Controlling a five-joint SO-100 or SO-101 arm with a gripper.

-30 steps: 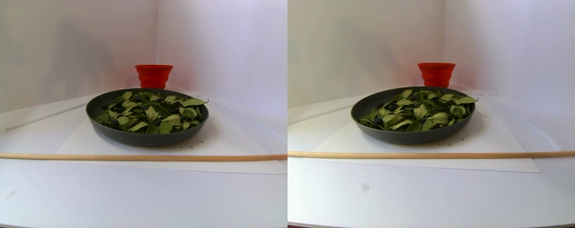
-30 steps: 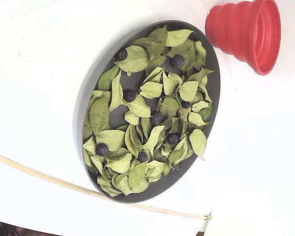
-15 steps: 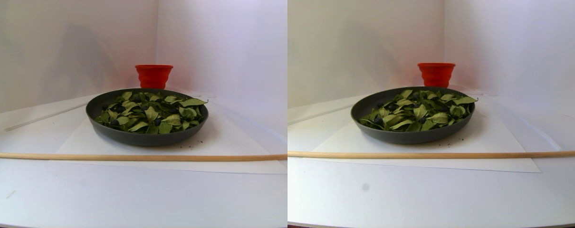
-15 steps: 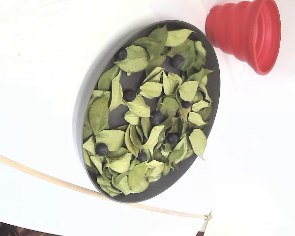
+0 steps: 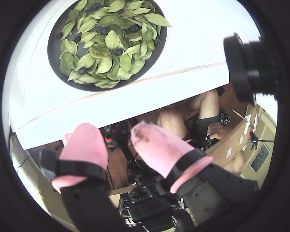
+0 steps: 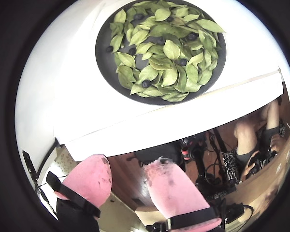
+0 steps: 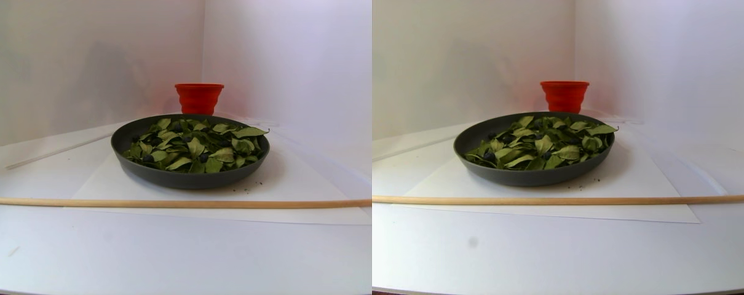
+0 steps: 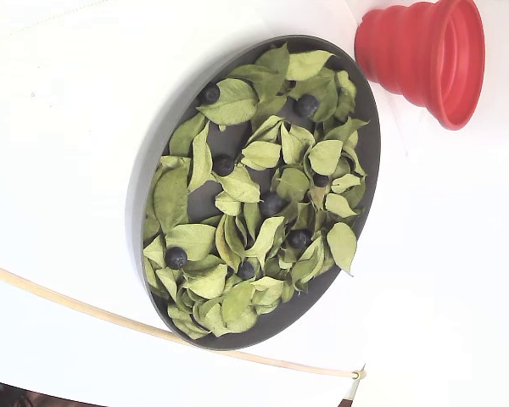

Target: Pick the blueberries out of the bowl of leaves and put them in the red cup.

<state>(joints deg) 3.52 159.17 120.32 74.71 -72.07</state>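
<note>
The dark grey bowl holds many light green leaves. Several blueberries lie among them. The red cup stands just behind the bowl; neither wrist view shows it. In both wrist views my gripper is open, its pink fingertips holding nothing. It hangs high, out past the table's front edge and well away from the bowl. The stereo pair view and the fixed view do not show the gripper.
A thin wooden stick lies across the table in front of the bowl. A white paper sheet is under the bowl. White walls close the back. Past the table edge are a person's legs.
Bowl, leaves, blueberries and cup have not moved. Only a faint shadow on the back wall in the stereo pair view has shifted slightly.
</note>
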